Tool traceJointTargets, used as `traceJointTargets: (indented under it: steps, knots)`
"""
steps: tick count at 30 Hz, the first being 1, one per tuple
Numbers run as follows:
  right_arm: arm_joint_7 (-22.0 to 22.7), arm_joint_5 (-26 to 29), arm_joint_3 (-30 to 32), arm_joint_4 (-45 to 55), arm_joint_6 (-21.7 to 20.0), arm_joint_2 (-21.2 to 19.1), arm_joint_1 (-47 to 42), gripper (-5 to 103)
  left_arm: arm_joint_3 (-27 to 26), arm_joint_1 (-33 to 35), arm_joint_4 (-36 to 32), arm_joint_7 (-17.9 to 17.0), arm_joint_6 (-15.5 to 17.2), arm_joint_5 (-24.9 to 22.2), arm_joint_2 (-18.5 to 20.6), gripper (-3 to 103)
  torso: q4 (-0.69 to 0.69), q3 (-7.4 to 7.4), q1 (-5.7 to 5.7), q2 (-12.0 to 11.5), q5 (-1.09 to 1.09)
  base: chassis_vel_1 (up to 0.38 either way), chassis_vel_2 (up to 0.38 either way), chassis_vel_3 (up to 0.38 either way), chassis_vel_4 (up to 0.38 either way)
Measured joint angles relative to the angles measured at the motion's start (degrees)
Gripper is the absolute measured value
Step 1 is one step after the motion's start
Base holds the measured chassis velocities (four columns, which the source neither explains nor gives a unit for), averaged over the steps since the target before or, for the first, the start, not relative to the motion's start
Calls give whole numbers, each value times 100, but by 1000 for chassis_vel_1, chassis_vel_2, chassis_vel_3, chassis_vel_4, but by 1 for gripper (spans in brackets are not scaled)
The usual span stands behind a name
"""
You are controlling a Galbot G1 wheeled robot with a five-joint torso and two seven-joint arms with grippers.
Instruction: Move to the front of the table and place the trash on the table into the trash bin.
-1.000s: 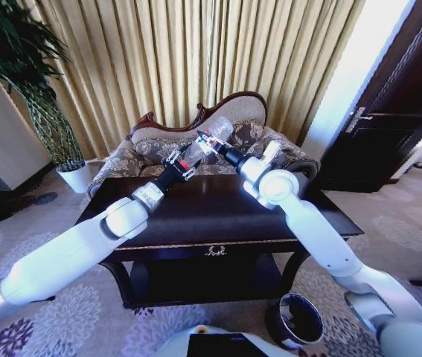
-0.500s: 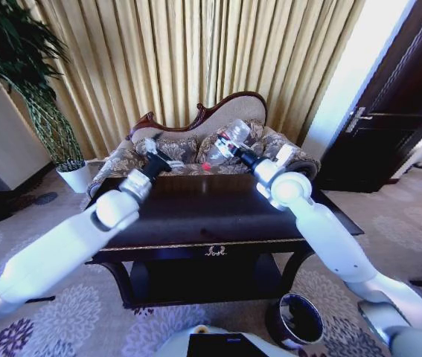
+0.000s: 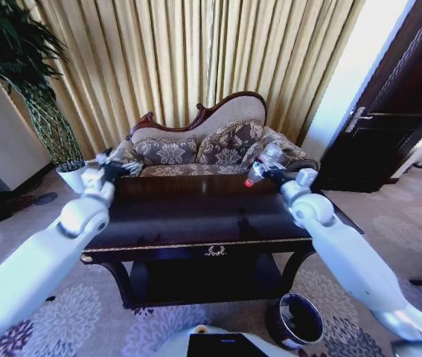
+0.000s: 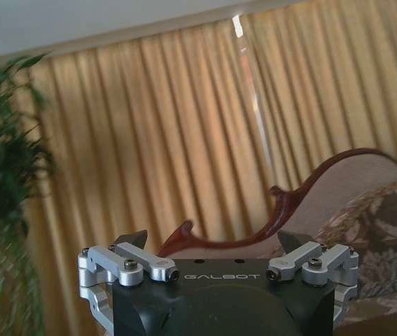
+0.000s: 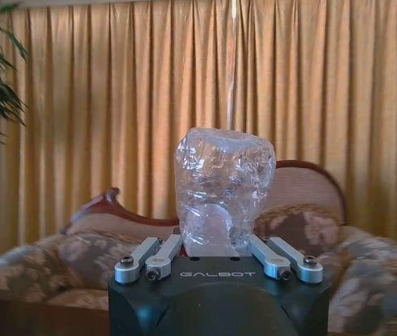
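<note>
My right gripper point(image 3: 264, 172): closed around a crumpled clear plastic bottle point(image 5: 222, 190) with a red cap end, held in the air above the far right part of the wide dark glossy wooden table point(image 3: 196, 219).

My left gripper point(image 3: 111, 165): fingers spread apart, nothing between them, raised over the table's far left corner.

Small round dark brown trash bin point(image 3: 296, 318): on the carpet beside the table's front right leg.

White arms, black GALBOT-marked wrists
</note>
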Motion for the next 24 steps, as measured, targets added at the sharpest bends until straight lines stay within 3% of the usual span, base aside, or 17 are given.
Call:
traceJointTargets:
  steps: [3,8,11,14,17,24]
  knots:
    - [10,-318,365,209,10,-167,-567,25,-572,648,-329,-226,291,-326,-200,100,-3,-1,0,0,2,0,0,0,0]
    - [112,-539,625,522,132,-183,-1240,25,-878,1014,-559,-447,566,-690,-502,100,-4,0,0,0,3,0,0,0,0]
    - [149,-557,824,764,155,-136,-1666,25,-989,1212,-596,-470,581,-645,-649,100,-2,0,0,0,1,0,0,0,0]
    - [153,-584,1093,1003,161,-64,-2061,25,-1131,1416,-671,-374,540,-565,-763,100,-3,0,0,0,-1,0,0,0,0]
    - [155,-585,1508,1312,169,44,-2543,25,-1438,1776,-881,-59,421,-420,-895,100,-3,0,0,0,1,0,0,0,0]
    - [155,-578,1872,1628,221,95,-3037,25,-1832,2178,-1119,210,325,-222,-1051,100,-2,0,0,0,1,0,0,0,0]
